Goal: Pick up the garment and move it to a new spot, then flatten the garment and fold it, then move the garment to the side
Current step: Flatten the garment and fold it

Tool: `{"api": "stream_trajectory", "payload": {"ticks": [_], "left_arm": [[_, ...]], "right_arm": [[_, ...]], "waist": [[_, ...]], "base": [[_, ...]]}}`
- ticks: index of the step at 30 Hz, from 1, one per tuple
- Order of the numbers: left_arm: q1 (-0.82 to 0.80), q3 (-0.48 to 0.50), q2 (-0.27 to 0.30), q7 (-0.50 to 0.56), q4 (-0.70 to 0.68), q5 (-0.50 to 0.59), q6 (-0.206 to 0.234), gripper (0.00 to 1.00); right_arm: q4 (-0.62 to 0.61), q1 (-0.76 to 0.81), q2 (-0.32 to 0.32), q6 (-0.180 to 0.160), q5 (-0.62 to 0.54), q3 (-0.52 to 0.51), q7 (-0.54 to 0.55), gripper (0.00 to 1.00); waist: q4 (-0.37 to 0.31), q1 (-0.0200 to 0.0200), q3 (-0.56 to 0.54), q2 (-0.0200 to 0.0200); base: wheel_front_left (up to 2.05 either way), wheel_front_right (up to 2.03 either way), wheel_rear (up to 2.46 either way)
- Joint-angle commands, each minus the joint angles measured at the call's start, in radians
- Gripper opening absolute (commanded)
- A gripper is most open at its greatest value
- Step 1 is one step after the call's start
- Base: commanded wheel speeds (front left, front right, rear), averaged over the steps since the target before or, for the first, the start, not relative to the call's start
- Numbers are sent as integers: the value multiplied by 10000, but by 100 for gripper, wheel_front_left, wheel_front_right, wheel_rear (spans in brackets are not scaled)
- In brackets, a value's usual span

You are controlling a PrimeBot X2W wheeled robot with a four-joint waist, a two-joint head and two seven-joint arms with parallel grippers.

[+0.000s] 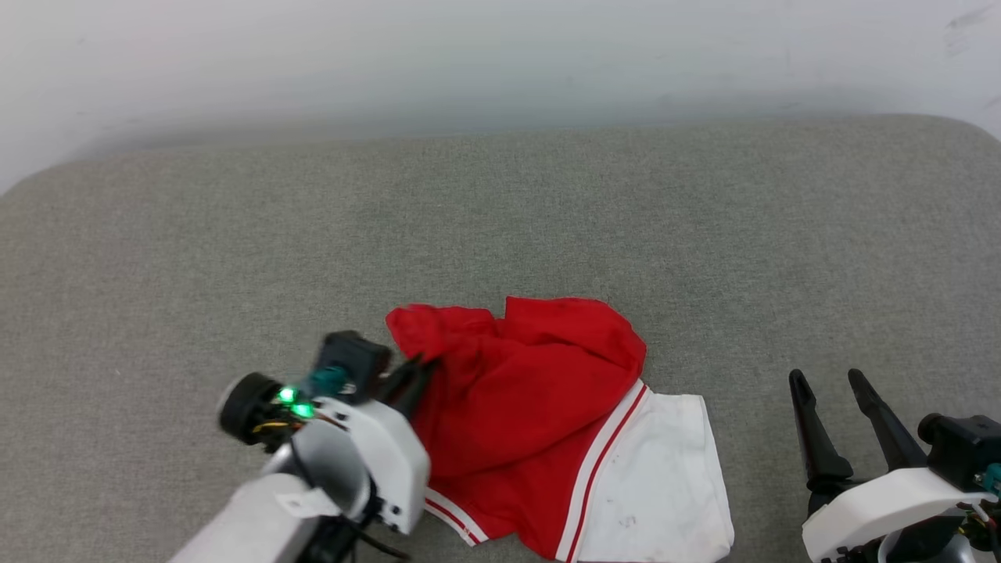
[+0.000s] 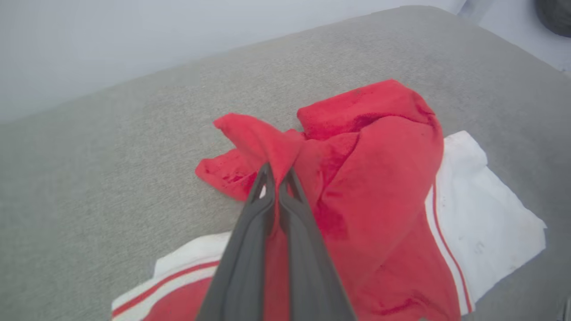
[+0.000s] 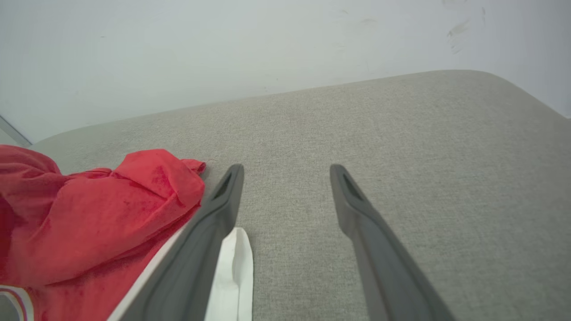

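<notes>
Left gripper [image 2: 276, 174] pinches a raised fold at the left edge of the crumpled red jersey T-shirt with white sleeves [image 1: 524, 391]. It lies near-centre on the grey fabric cushion [image 1: 500, 219], which I see running broad to its far edge. Right gripper [image 1: 826, 380] sits spread, right of the sleeve.

On the cushion [image 1: 500, 219], the garment [image 1: 532, 407] lies between left pincer [image 1: 422, 366] and right pincer [image 1: 826, 377].

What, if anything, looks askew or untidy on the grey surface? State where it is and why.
The garment lies crumpled near the front of the grey surface: its red body is bunched over itself, and one white sleeve with faint dark marks sticks out on the right. The left gripper pinches a red fold.
</notes>
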Motion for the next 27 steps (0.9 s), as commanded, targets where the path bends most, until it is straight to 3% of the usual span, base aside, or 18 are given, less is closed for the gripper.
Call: {"api": "stream_trajectory", "payload": {"ticks": [1,10,15,19,21,22,27], "left_arm": [[-217,-315,-184,-54,-43,269,-106,0],[-156,-2433,-1511,350,686,867,-1087,0],[0,-3306,-1970,368,1404,915,-1694,0],[-2,-3669,-2241,242,1944,913,-1935,0],[-62,-3679,-2368,7,2118,952,-1941,49],[-107,-3670,-2410,-114,2185,998,-1915,100],[50,-3352,-2363,-802,2050,1027,-1536,100]], "right_arm": [[-36,-102,10,-3,-87,-22,57,100],[-274,-66,9,-3,-308,-108,335,100],[-351,10,10,-3,-266,-172,373,100],[-434,15,10,-3,-312,-198,440,100],[-483,36,10,-3,-334,-193,428,100],[-517,59,10,-3,-347,-192,433,100],[-598,216,9,-3,-494,-93,526,100]], "waist": [[11,0,-51,0],[-46,0,-69,0],[-21,0,-62,0],[18,0,-130,0],[43,0,-206,0],[57,0,-252,0],[19,0,-598,0]], "base": [[0,0,0],[0,0,0],[0,0,0],[0,0,0],[0,0,0],[0,0,0],[0,0,0]]}}
